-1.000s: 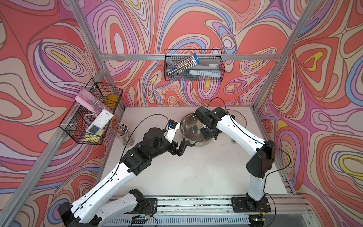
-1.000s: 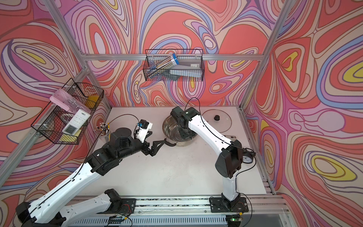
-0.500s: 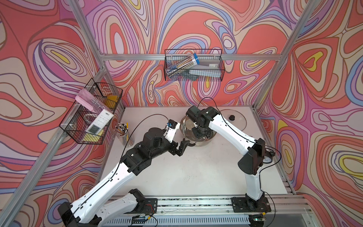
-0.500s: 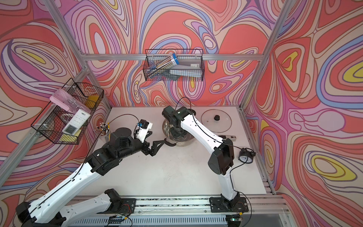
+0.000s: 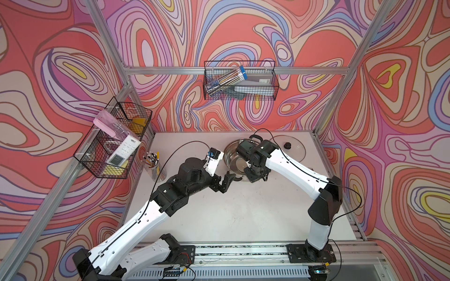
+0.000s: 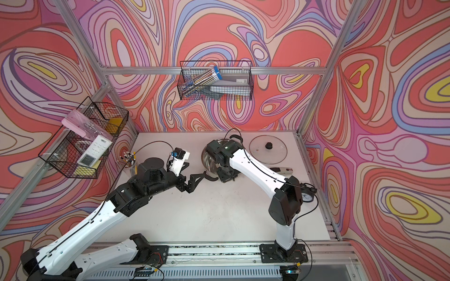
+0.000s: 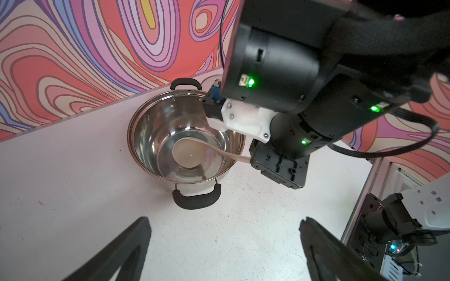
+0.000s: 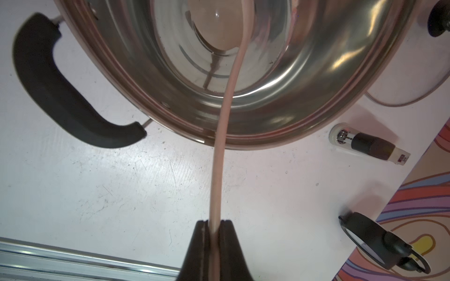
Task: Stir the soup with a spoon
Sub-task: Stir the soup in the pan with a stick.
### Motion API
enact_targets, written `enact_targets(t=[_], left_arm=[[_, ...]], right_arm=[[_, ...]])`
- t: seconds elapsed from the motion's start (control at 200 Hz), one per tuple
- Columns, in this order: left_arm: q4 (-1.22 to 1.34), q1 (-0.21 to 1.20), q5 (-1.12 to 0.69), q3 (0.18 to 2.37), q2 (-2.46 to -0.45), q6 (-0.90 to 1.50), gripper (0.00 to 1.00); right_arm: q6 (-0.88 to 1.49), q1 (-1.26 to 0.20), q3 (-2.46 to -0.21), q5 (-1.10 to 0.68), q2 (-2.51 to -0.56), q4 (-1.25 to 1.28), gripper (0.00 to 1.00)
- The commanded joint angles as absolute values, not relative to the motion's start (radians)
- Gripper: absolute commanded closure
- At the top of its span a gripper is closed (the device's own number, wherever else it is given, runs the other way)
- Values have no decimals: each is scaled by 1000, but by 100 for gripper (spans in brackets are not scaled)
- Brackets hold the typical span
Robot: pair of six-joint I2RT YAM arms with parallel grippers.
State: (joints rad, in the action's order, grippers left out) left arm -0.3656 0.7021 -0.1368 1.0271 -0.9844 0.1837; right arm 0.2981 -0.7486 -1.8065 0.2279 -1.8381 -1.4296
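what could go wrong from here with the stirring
1. The right gripper pinches the spoon high on its slim handle, far from the bowl, so it may twist or slip in the jaws while stirring.
2. The spoon's handle crosses the pot rim; a sideways sweep might shove the pot, which nothing steadies: the left gripper hangs open, short of the pot's black handle.

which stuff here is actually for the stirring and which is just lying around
In use: spoon, pot, right gripper shut on the spoon's handle.
Lying about: lid, pencil cup, clock.
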Motion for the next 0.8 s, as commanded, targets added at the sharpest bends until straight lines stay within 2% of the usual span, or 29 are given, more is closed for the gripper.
enact_targets(t=[0.0, 0.371, 0.796], left_arm=[[-333, 710, -154, 1023, -994, 188, 1], [-336, 712, -146, 1029, -1000, 190, 1], [-341, 713, -135, 1025, -999, 196, 1]], right_arm=[[328, -742, -1780, 285, -1799, -1416, 100], [296, -632, -1827, 285, -1837, -1382, 100], [262, -640, -2137, 215, -2046, -1418, 100]])
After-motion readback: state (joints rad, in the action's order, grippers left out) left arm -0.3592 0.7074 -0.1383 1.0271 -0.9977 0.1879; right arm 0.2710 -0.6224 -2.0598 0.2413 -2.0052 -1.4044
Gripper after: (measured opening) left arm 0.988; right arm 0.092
